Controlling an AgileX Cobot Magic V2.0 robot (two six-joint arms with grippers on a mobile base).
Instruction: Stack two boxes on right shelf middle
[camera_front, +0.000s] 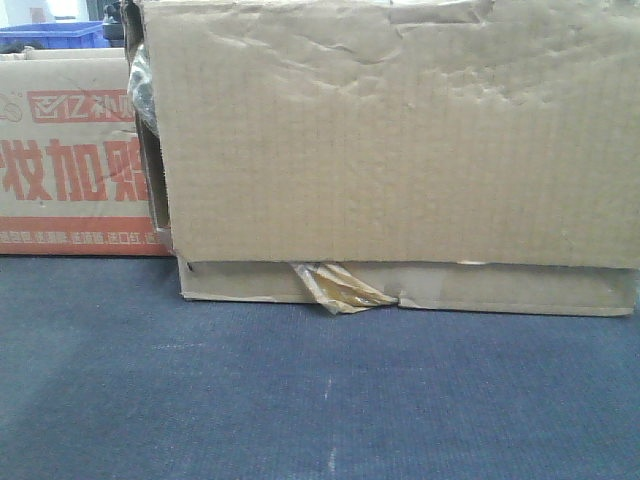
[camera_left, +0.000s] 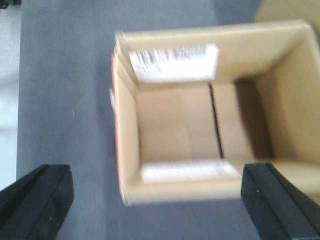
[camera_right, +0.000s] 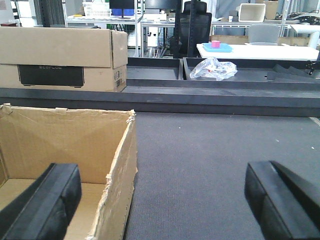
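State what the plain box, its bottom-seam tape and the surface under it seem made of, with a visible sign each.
The plain box: corrugated cardboard, matt brown; fine vertical ribbing and dents show. The tape: likely glossy plastic film, tan; it peels and crinkles. The surface: probably matt woven fabric or carpet, judging by its fine grain.

Red-printed box (camera_left: 180, 125) stands upright and open-topped beneath the left gripper (camera_left: 157, 200). The plain dented box (camera_front: 400, 150), tape peeling, sits left of the right gripper (camera_right: 165, 200).
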